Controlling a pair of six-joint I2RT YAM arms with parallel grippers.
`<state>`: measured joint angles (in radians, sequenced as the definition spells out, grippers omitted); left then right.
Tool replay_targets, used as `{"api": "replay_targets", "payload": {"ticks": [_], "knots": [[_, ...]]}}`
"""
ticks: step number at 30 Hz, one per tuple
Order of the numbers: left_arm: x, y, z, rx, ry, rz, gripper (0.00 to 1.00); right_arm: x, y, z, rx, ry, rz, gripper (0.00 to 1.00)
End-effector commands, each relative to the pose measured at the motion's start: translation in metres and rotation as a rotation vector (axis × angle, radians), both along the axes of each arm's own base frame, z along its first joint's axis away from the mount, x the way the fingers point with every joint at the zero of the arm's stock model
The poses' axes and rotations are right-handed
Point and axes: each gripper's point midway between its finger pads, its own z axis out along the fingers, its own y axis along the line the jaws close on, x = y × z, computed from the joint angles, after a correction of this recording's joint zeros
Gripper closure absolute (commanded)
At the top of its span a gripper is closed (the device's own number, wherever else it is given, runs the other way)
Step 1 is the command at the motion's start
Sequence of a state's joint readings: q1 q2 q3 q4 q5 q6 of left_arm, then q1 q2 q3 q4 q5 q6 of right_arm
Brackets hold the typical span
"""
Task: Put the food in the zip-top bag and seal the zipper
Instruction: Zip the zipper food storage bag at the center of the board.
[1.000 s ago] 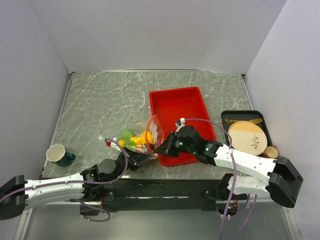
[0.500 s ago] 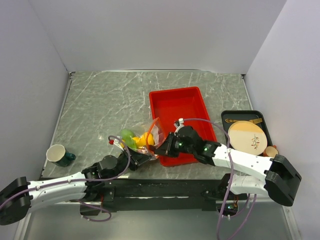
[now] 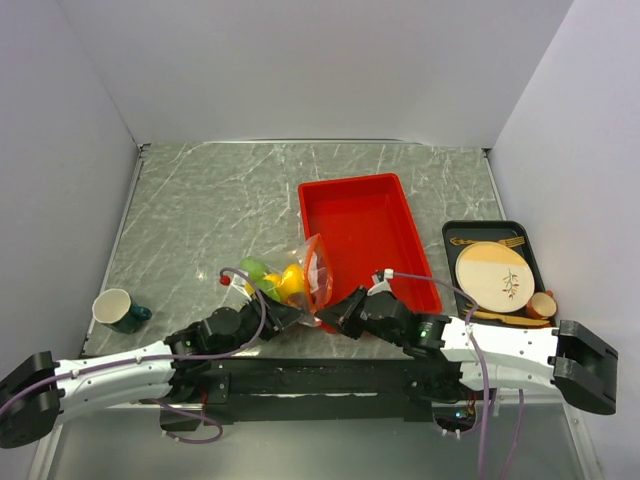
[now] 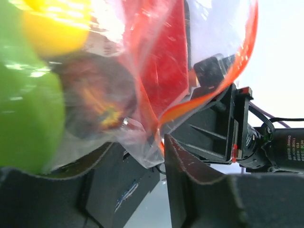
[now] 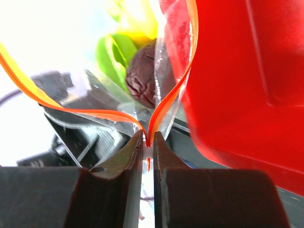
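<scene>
The clear zip-top bag [image 3: 300, 275] stands by the red tray's near left corner, its mouth gaping. Food lies inside: a green piece [image 3: 256, 269], a yellow piece [image 3: 291, 277], and in the right wrist view a dark red piece [image 5: 142, 76]. My right gripper [image 5: 148, 137] is shut on the orange-red zipper [image 5: 164, 102] where its two sides meet. My left gripper [image 4: 137, 142] is open, and a lower corner of the bag [image 4: 147, 149] hangs between its fingers, against the right one. From above, both grippers [image 3: 288, 318] [image 3: 333, 318] sit at the bag's near side.
The red tray [image 3: 365, 235] lies just right of the bag. A black tray [image 3: 531, 245] with a tan plate [image 3: 493, 275] and wooden cutlery is at the far right. A cup [image 3: 113, 307] stands near the left edge.
My left gripper has opened off the bag's corner. My right arm has drawn back toward the near edge with the zipper still pinched, and the bag has shifted slightly.
</scene>
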<state>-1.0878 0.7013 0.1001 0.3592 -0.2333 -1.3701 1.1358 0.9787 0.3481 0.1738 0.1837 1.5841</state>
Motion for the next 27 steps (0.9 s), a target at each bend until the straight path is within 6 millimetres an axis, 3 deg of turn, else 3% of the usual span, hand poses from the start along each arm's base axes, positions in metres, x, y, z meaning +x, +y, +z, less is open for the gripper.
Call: {"api": "replay_targets", "payload": {"ticks": [1,6,9,15,21,27], "knots": [[-0.001,-0.008,0.025,0.027,-0.104,-0.06,0.54,0.026,0.003,0.028,0.131,-0.013,-0.171,1.0],[-0.013,-0.008,0.02,0.059,-0.138,-0.122,0.56,0.035,-0.002,0.036,0.144,-0.029,-0.23,1.0],[-0.014,-0.005,0.023,0.033,-0.143,-0.116,0.64,0.039,-0.005,0.035,0.129,-0.038,-0.251,1.0],[-0.011,-0.014,0.04,-0.035,-0.139,-0.107,0.56,0.038,-0.001,0.034,0.138,-0.046,-0.23,1.0],[-0.009,-0.027,0.028,-0.036,-0.075,-0.119,0.57,0.032,0.006,0.038,0.164,-0.055,-0.182,1.0],[-0.002,-0.03,0.04,-0.067,-0.088,-0.08,0.57,0.025,0.007,0.034,0.158,-0.047,-0.156,1.0]]}}
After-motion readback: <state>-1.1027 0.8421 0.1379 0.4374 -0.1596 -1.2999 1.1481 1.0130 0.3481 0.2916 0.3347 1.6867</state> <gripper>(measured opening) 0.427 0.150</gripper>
